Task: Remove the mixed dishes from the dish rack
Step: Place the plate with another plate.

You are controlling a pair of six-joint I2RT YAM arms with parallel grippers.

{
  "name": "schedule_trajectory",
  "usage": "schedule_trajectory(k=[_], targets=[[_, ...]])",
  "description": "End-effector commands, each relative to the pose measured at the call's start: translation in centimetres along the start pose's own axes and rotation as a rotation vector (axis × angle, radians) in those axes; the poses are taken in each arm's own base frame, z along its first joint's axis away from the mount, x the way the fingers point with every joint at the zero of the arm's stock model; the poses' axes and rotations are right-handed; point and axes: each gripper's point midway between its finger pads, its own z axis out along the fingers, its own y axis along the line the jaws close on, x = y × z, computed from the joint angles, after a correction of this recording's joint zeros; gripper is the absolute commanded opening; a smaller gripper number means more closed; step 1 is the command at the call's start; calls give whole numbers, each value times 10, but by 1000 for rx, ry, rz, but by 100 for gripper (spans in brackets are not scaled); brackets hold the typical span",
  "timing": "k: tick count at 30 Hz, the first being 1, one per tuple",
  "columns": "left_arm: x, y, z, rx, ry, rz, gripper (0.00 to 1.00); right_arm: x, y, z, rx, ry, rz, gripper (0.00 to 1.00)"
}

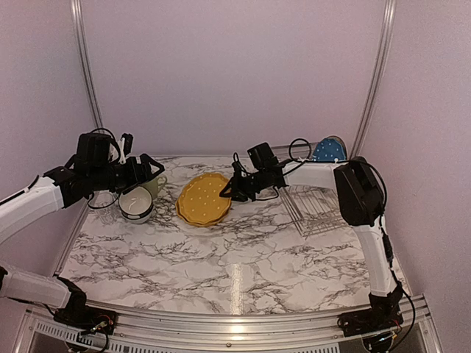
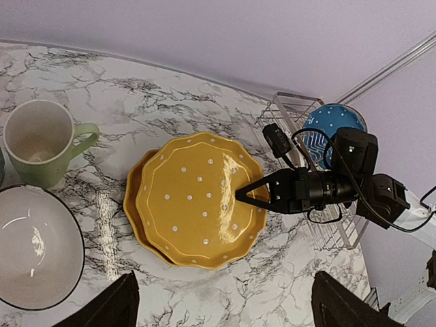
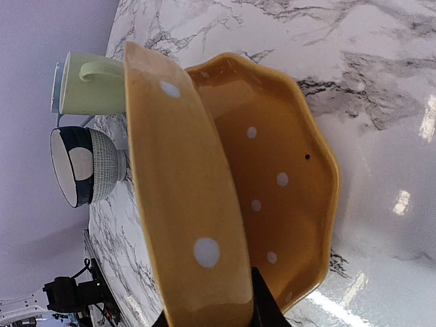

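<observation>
Two mustard-yellow white-dotted plates [image 1: 202, 197] lie stacked on the marble table. My right gripper [image 1: 228, 190] is shut on the rim of the upper plate [image 2: 197, 204], which tilts above the lower plate [image 2: 133, 197]. In the right wrist view the held plate [image 3: 184, 204] fills the space between my fingers [image 3: 262, 306], with the lower plate [image 3: 272, 157] behind it. My left gripper [image 1: 151, 170] is open and empty, hovering above the white bowl [image 1: 136, 204] and pale-green mug [image 1: 154, 185]. The wire dish rack [image 1: 316, 209] stands at the right, with a blue dotted plate [image 1: 329, 151] upright at its far end.
The green mug [image 2: 41, 143] and white bowl [image 2: 30, 245] sit left of the plates. A clear glass [image 1: 103, 200] stands at the table's left edge. The back wall and metal frame posts [image 1: 87, 66] close the table in.
</observation>
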Motion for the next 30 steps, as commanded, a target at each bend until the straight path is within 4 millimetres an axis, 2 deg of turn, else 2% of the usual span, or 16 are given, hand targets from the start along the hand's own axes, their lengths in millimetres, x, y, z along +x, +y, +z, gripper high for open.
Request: schedule_trajectory(k=[1, 8, 13, 19, 23, 27, 30], targets=[[11, 7, 2, -23, 29, 9, 90, -20, 37, -12, -74, -33, -116, 16], [12, 7, 4, -17, 35, 2, 90, -27, 28, -21, 51, -52, -190, 44], [14, 8, 5, -20, 39, -1, 90, -30, 17, -33, 166, -68, -248, 58], [13, 6, 9, -6, 44, -6, 90, -22, 8, -34, 238, -33, -304, 69], [13, 5, 9, -5, 44, -8, 90, -20, 16, -38, 280, -45, -371, 74], [14, 6, 9, -12, 47, -7, 90, -26, 27, -52, 307, -77, -432, 77], [14, 7, 8, -13, 46, -7, 90, -37, 37, -75, 371, -123, -500, 78]])
